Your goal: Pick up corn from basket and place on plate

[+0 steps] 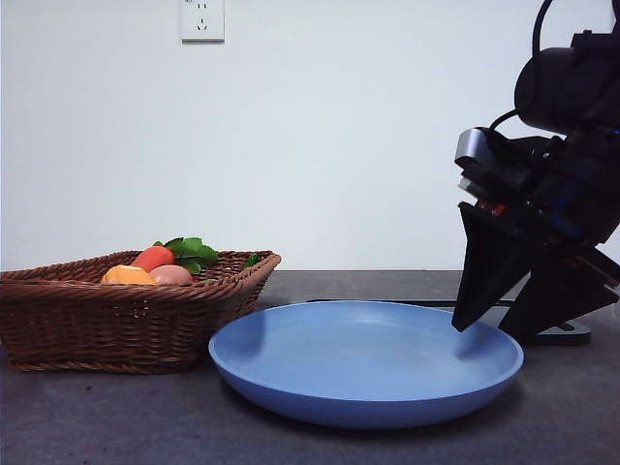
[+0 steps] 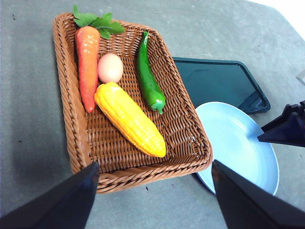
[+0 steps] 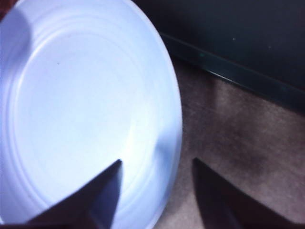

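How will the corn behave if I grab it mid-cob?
The corn looks like rigid moulded plastic, so probably stiff and light. Its round, tapered shape may roll once on the blue plate. The kerneled surface should give some grip, though its gloss hints at slipperiness.

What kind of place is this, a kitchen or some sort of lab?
Probably a lab test bench, not a kitchen: a bare grey table against a plain white wall with a socket, toy-looking produce in a wicker basket, and a black robot gripper over a blue plate.
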